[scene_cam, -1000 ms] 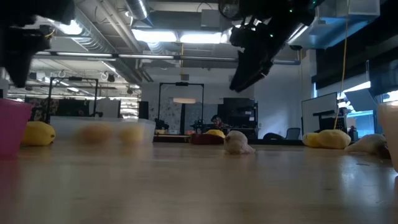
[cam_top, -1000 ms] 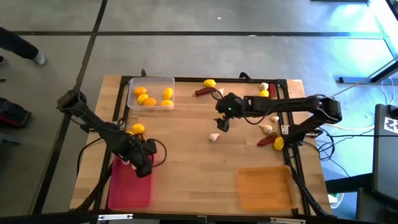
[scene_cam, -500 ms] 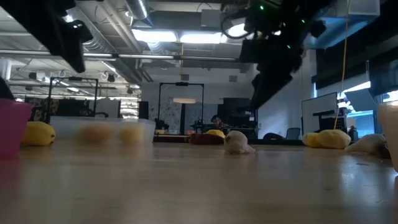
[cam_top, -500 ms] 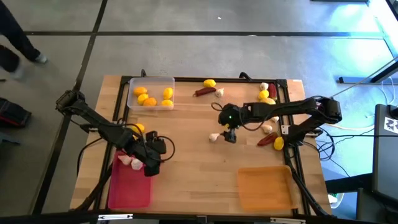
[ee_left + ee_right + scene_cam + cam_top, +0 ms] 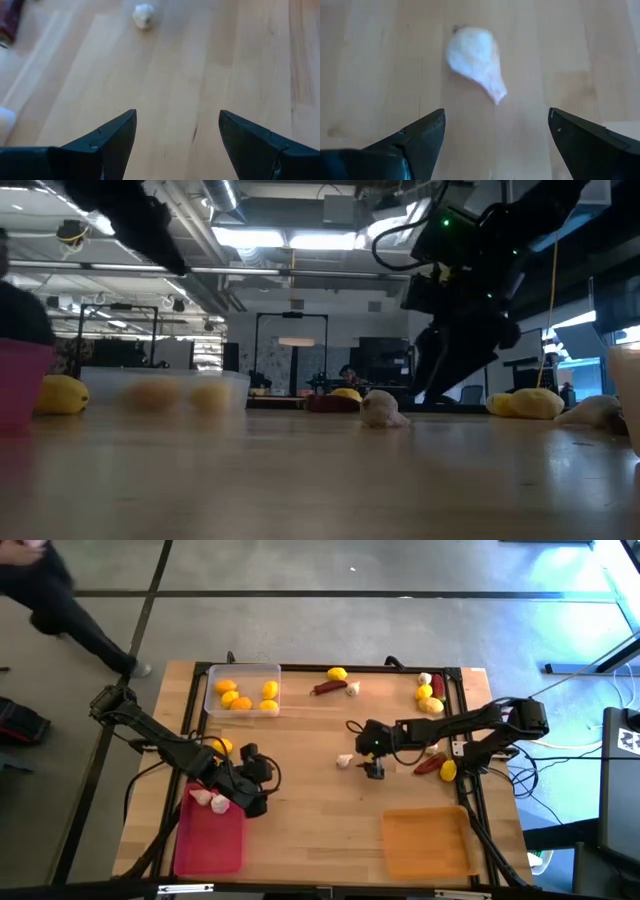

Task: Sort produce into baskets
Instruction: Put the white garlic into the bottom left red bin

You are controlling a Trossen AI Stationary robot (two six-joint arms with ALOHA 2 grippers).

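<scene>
Hanging low over mid-table with dark fingers spread wide and nothing between them: right gripper (image 5: pixel 373 768), aiming at a small whitish garlic bulb with a tapering papery tail (image 5: pixel 471 58), lying on its side on the bare pale wooden table (image 5: pixel 320 810), just beside the fingertips in the high view (image 5: pixel 345 761). Probably handling light and dry, the skin loose and a little slippery, the tail too flimsy to hold; likely better taking it across the round body, closing gently to avoid crushing cloves or rolling it away.

Hovering by the near left, also spread wide and empty: left gripper (image 5: pixel 256 780), next to the long pink-red plastic tray (image 5: pixel 208 845), already holding pale garlic (image 5: pixel 210 800) at its far end. Sitting farther out: clear squarish tray (image 5: pixel 242 672) with yellow lemon-like fruits (image 5: pixel 240 693), and an orange rectangular tray (image 5: pixel 425 840) near the front right, holding nothing. Still lying loose along the far and right edges: more lemons, garlic and dark red chili peppers (image 5: pixel 430 766).
</scene>
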